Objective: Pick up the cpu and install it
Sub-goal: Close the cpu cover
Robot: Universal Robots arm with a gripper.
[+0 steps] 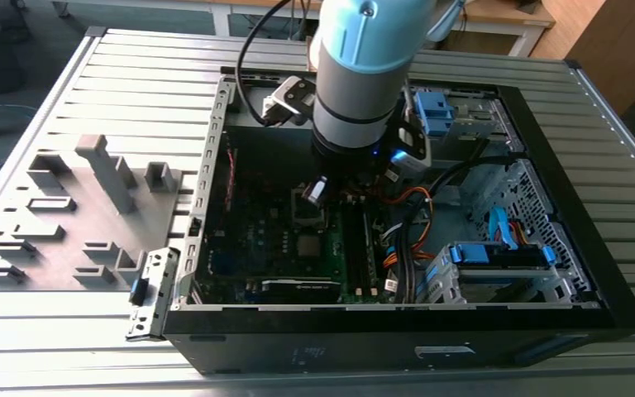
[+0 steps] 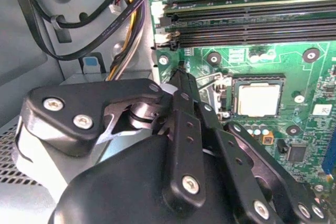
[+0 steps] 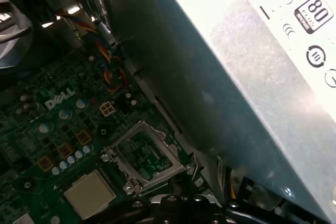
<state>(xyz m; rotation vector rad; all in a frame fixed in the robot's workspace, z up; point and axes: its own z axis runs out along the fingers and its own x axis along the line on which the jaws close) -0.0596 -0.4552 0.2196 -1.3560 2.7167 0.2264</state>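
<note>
Ribbed metal table (image 1: 130,74) carries the open computer case (image 1: 582,273); inside, the pincer (image 2: 181,77), pressed together, hovers beside the cpu (image 2: 257,99) seated on the motherboard (image 2: 252,56).

- My gripper (image 2: 181,80): matt black plastic-looking links, shiny metal screws.
- The cpu (image 2: 258,99): pale, smooth, dull silvery metal top.
- The motherboard (image 2: 252,61): glossy green.
- The computer case (image 1: 582,318): black, grey metal inside.
</note>
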